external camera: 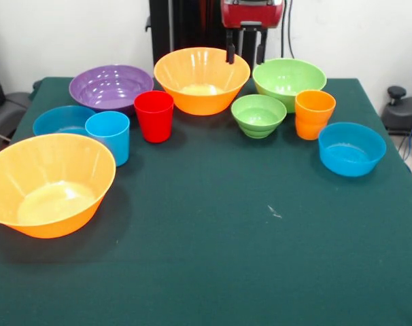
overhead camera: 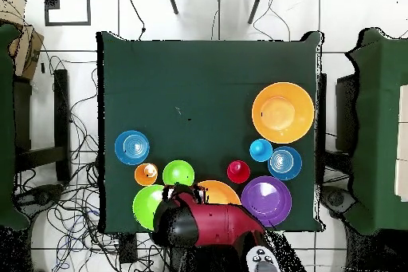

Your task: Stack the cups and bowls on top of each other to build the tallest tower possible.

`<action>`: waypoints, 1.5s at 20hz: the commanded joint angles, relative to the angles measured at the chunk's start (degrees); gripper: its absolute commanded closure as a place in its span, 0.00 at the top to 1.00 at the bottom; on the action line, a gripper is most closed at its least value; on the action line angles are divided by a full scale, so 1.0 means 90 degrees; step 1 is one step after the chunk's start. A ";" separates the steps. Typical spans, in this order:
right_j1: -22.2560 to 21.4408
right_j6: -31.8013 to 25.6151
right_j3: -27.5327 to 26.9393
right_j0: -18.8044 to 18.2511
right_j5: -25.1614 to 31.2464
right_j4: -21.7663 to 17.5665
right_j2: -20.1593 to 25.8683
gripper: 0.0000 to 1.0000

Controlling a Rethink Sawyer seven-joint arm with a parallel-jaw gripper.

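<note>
Glossy smooth plastic bowls (external camera: pixel 201 80) and cups (external camera: pixel 153 115) sit on matt green cloth (external camera: pixel 247 238).

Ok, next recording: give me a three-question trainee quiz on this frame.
1. True or false: some cups and bowls are already stacked on the table.
2. Which cup stands nearest the small green bowl? A) red cup B) orange cup C) light blue cup
3. Fill in: the pincer hangs over the large ____ bowl at the table's far side.

Key: 1 false, everything stands apart. 2 B. 3 orange.
</note>
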 commanded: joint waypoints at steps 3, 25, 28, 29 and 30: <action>0.0425 0.0448 -0.0220 -0.0086 -0.0348 -0.0443 0.0624 1.00; 0.1118 -0.0456 -0.1889 -0.1098 0.1074 -0.0413 0.1619 1.00; 0.1295 -0.0638 -0.2211 -0.1219 0.1276 -0.0504 0.1633 1.00; 0.1356 -0.0662 -0.2333 -0.1226 0.1324 -0.0519 0.1605 1.00; 0.1406 -0.0684 -0.2457 -0.1215 0.1388 -0.0529 0.1590 1.00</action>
